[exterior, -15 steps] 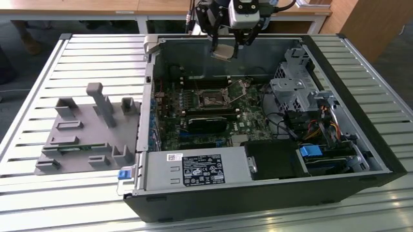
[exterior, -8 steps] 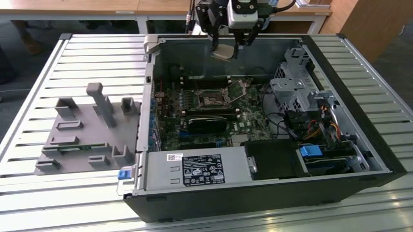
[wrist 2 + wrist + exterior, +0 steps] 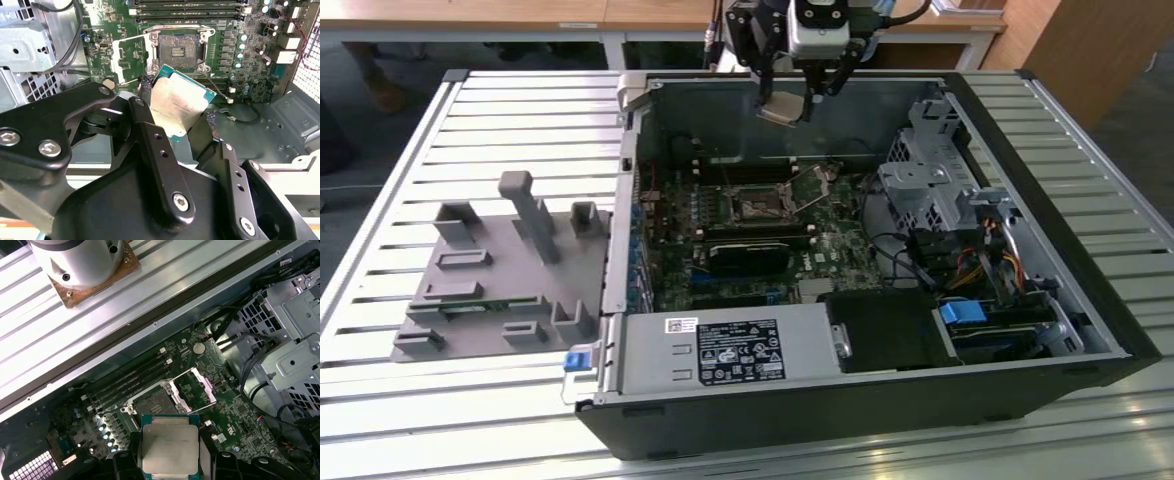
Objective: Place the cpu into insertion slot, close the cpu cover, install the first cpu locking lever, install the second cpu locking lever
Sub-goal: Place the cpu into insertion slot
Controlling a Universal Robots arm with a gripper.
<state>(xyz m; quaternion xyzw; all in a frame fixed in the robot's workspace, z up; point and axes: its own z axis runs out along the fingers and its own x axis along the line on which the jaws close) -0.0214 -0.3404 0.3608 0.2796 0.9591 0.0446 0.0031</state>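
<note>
The gripper clenched on the cpu, high above the motherboard.
The jaws hold two opposite edges of the cpu, apparently to keep its underside free for seating. Beyond it the slot is bare and its cover lies open alongside, so entry looks unobstructed.

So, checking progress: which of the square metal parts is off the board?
The chip, held in the gripper above the board; the socket sits empty on it, and the cover frame is flipped open beside the socket.
</note>
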